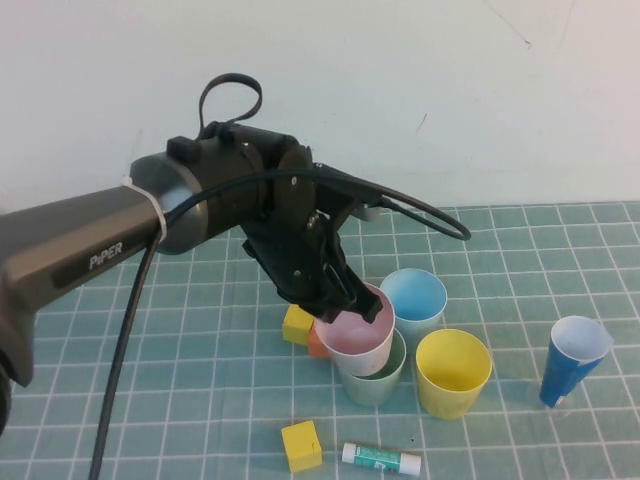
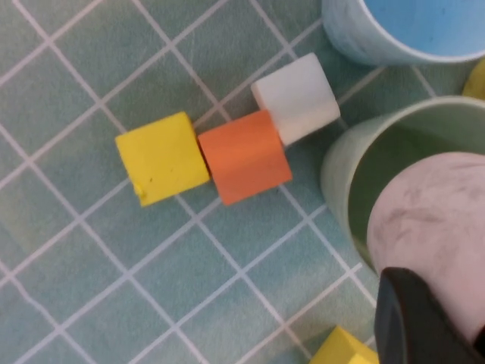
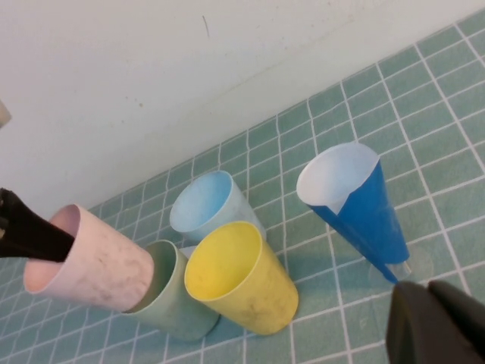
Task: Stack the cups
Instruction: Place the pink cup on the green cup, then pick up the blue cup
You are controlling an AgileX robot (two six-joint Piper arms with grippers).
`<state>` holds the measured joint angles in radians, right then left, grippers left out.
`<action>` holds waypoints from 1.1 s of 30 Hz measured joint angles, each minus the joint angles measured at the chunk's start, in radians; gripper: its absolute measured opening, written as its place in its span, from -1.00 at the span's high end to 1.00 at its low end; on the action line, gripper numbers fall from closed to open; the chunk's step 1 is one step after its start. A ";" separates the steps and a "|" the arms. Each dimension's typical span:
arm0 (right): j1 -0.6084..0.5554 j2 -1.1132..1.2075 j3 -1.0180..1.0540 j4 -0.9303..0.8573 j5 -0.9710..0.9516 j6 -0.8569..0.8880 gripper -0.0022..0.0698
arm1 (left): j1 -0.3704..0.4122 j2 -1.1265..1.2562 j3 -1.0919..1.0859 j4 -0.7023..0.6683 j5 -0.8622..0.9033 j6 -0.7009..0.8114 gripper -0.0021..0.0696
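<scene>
Lowering pink cup (image 1: 355, 340), tilted, partly inside green cup (image 1: 375, 375); left gripper (image 1: 350, 300) pinches its rim; best levelled before release (blue (image 1: 414, 297), yellow (image 1: 453, 370) cups beside); right gripper (image 3: 439, 322) apart, jaws shut.

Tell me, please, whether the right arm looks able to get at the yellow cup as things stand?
Probably yes. The yellow cup stands upright with its open side facing up, nothing between it and the right pincer. The left pincer holds the pink cup in the green cup alongside.
</scene>
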<state>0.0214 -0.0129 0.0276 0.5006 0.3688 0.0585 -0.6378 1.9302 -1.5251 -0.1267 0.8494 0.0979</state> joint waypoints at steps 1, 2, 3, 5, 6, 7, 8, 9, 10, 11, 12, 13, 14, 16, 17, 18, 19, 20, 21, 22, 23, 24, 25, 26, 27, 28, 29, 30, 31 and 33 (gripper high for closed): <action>0.000 0.000 0.000 0.000 0.000 0.000 0.95 | 0.000 0.007 0.000 -0.008 -0.010 0.000 0.92; 0.000 0.000 0.000 0.000 0.000 0.000 0.95 | 0.000 0.009 0.000 -0.013 -0.017 0.000 0.92; 0.000 0.000 0.000 0.000 0.000 0.000 0.95 | 0.000 0.014 0.000 -0.018 -0.022 0.000 0.92; 0.000 0.000 0.000 0.000 0.000 0.000 0.95 | 0.000 0.020 0.000 -0.027 -0.032 0.000 0.92; 0.000 0.000 0.000 0.000 0.000 0.000 0.95 | 0.000 0.022 -0.001 -0.035 -0.032 0.006 0.90; 0.000 0.000 0.000 0.000 0.000 0.000 0.95 | 0.000 0.026 -0.001 -0.043 -0.032 0.011 0.86; 0.000 0.000 0.000 0.000 0.000 0.000 0.95 | 0.000 0.028 -0.001 -0.046 -0.034 0.013 0.80; 0.000 0.000 0.000 0.000 0.000 0.000 0.95 | 0.000 0.028 -0.001 -0.050 -0.036 0.018 0.71; 0.000 0.000 0.000 0.000 0.000 0.000 0.95 | 0.000 0.028 -0.001 -0.057 -0.038 0.021 0.60; 0.000 0.000 0.000 0.000 0.000 0.000 0.95 | 0.000 0.028 -0.001 -0.060 -0.042 0.022 0.50; 0.000 0.000 0.000 0.000 0.000 0.000 0.95 | 0.000 0.028 -0.001 -0.064 -0.049 0.022 0.38; 0.000 0.000 0.000 0.002 0.000 0.000 0.95 | 0.000 0.028 -0.001 -0.067 -0.054 0.022 0.27; 0.000 0.000 0.000 0.002 0.000 0.000 0.95 | 0.000 0.028 -0.001 -0.066 -0.059 0.022 0.20; 0.000 0.000 0.000 0.002 0.000 0.000 0.95 | 0.000 0.028 -0.001 -0.067 -0.070 0.022 0.12; 0.000 0.000 0.000 0.002 0.000 -0.003 0.95 | 0.000 0.021 -0.001 -0.067 -0.074 0.022 0.13; 0.000 0.000 0.000 0.003 0.000 -0.011 0.95 | 0.000 0.011 -0.001 -0.067 -0.082 0.025 0.18; 0.000 0.000 0.000 0.003 0.003 -0.021 0.95 | 0.000 -0.006 -0.001 -0.065 -0.093 0.026 0.27; 0.000 0.000 -0.012 0.003 0.010 -0.045 0.95 | 0.000 -0.023 -0.001 -0.060 -0.106 0.029 0.36; 0.000 0.000 -0.030 0.003 0.016 -0.065 0.95 | 0.000 -0.047 -0.001 -0.052 -0.115 0.030 0.50; 0.000 0.000 -0.050 0.001 0.023 -0.093 0.95 | 0.000 -0.075 -0.001 -0.036 -0.122 0.032 0.65; 0.000 0.008 -0.078 -0.004 0.030 -0.120 0.95 | 0.000 -0.098 -0.001 -0.016 -0.122 0.034 0.73; 0.000 0.026 -0.105 -0.009 0.038 -0.145 0.95 | 0.000 -0.127 -0.001 0.007 -0.123 0.034 0.80; 0.000 0.055 -0.139 -0.024 0.053 -0.170 0.95 | 0.000 -0.156 -0.001 0.031 -0.123 0.034 0.85; 0.000 0.093 -0.176 -0.037 0.071 -0.197 0.95 | 0.000 -0.185 0.008 0.048 -0.123 0.032 0.88; 0.000 0.127 -0.216 -0.049 0.097 -0.222 0.95 | 0.000 -0.216 0.023 0.064 -0.124 0.030 0.90; 0.000 0.175 -0.258 -0.062 0.124 -0.257 0.95 | 0.000 -0.247 0.046 0.074 -0.126 0.028 0.91; 0.000 0.225 -0.304 -0.075 0.155 -0.301 0.95 | 0.000 -0.272 0.068 0.077 -0.126 0.026 0.92; 0.000 0.279 -0.353 -0.085 0.183 -0.351 0.95 | 0.000 -0.304 0.102 0.077 -0.132 0.024 0.93; 0.000 0.322 -0.394 -0.095 0.205 -0.394 0.95 | 0.000 -0.337 0.141 0.074 -0.144 0.021 0.93; 0.000 0.430 -0.493 -0.108 0.246 -0.495 0.95 | 0.000 -0.398 0.223 0.046 -0.174 0.016 0.93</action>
<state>0.0214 0.4173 -0.4655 0.3924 0.6151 -0.4366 -0.6378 1.5317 -1.3019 -0.0809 0.6753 0.1140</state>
